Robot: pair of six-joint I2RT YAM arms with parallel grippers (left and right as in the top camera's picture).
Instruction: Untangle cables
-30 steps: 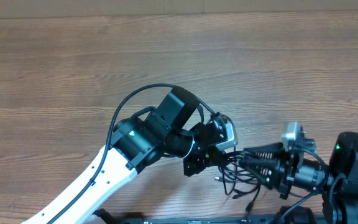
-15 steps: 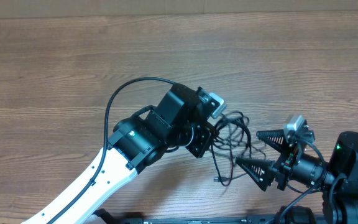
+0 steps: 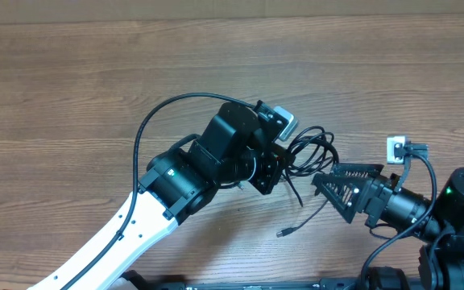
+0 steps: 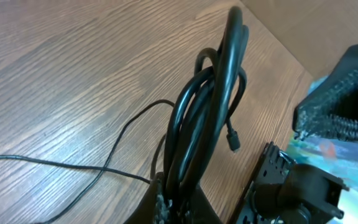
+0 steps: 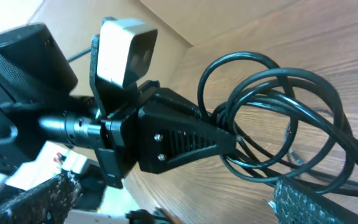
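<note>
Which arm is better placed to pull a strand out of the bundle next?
Right, probably. The right gripper is open and free, pointing at the loops of the cable bundle. The left gripper is clamped on that bundle, so it serves better as anchor.

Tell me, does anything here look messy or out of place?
Yes: the cables are a tangled bunch of loops pinched in the left gripper, sticking up rather than lying flat. One loose plug end trails onto the table. Nothing looks damaged.
</note>
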